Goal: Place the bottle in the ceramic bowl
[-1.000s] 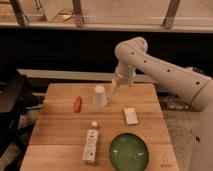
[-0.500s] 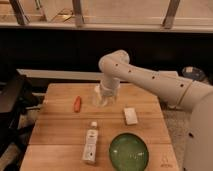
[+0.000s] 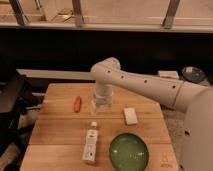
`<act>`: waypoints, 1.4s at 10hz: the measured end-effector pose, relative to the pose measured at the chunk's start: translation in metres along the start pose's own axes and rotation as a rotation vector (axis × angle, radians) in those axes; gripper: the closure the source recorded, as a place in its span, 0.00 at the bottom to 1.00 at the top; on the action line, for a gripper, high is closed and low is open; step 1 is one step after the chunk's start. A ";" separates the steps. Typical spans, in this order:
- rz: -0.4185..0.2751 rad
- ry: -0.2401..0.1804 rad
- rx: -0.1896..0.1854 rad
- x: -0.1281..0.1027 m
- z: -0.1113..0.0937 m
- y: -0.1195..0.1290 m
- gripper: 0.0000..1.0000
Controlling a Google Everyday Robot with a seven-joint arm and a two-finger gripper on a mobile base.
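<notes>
The bottle (image 3: 90,145) lies flat on the wooden table (image 3: 55,130) near the front, white cap pointing away from me. The green ceramic bowl (image 3: 129,152) sits just to its right at the table's front edge. My gripper (image 3: 101,105) hangs from the white arm over the middle of the table, a short way behind the bottle's cap and in front of the white upside-down cup (image 3: 96,104), which it mostly hides.
A small orange-red object (image 3: 77,103) lies left of the gripper. A flat white block (image 3: 130,115) lies to its right. The white arm (image 3: 150,86) reaches in from the right. A dark chair stands at the left.
The arm has swung left and down from the table's back right; the gripper now hangs lower, over the table's middle, closer to the bottle. Objects on the table have not moved.
</notes>
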 end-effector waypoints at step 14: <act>0.070 0.164 -0.006 0.009 0.099 0.053 0.40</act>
